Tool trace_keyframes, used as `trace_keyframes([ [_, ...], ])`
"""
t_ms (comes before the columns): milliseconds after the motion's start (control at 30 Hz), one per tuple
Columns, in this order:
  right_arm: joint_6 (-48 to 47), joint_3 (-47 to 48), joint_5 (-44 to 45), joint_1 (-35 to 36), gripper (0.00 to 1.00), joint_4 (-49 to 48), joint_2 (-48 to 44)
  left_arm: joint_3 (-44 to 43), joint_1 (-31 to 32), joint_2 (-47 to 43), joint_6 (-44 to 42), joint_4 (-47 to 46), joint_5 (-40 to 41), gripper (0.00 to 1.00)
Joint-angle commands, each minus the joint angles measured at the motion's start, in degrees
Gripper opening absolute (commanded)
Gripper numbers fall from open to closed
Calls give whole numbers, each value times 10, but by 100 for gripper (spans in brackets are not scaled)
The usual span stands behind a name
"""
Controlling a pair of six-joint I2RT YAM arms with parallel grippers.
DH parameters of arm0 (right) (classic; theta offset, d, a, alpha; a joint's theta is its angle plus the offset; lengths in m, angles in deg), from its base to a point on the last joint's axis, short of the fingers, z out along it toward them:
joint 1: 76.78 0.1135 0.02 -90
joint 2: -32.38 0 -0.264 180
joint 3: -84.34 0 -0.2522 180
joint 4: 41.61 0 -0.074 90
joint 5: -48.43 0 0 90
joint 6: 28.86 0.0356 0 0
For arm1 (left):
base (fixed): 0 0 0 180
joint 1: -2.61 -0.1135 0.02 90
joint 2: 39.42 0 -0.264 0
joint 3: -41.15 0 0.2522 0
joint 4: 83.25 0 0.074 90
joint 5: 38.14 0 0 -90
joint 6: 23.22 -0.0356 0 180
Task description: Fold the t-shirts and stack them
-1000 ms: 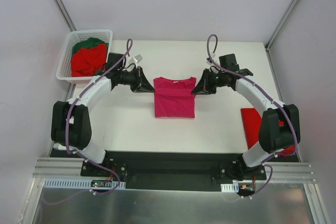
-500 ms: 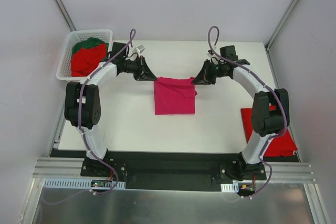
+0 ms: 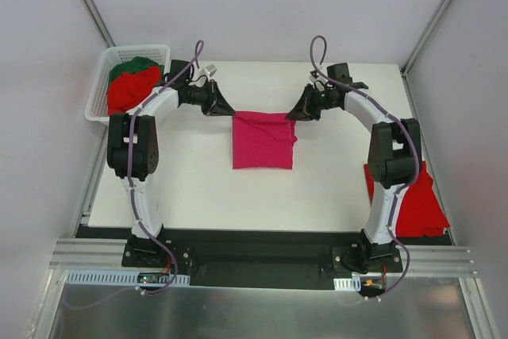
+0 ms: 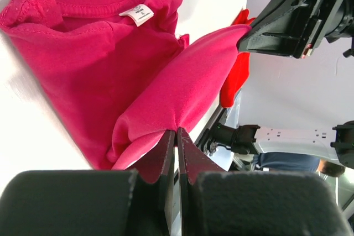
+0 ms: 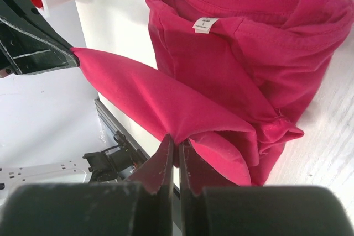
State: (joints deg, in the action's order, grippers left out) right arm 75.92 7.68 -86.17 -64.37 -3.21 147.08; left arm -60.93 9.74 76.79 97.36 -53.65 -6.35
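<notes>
The magenta t-shirt [image 4: 77, 64] is showing soft knitted cloth, matt, with a ribbed collar and fine stitched seams. A small white label [image 4: 136, 15], smoother than the cloth, is sitting sewn inside the neck. The left tool [image 4: 176, 134] and the right tool [image 5: 176, 142] are looking like hard black plastic, matt and a little grainy. The bench [image 3: 190, 188] is appearing white, smooth and matt. The basket [image 3: 97, 89] is showing white plastic lattice with a light shine. The red t-shirt [image 3: 417, 208] at the bench edge is looking like the same matt cloth. The rails [image 3: 87, 253] by the arm bases are gleaming like brushed metal.
</notes>
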Motion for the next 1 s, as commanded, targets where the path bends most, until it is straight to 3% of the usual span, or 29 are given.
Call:
trace_keyframes([
  [0, 9, 44, -14, -12, 1, -10, 23, -41, -14, 17, -4, -1, -16, 0],
  [967, 67, 111, -28, -38, 1, -69, 110, -141, -18, 121, 6, -1, -25, 0],
])
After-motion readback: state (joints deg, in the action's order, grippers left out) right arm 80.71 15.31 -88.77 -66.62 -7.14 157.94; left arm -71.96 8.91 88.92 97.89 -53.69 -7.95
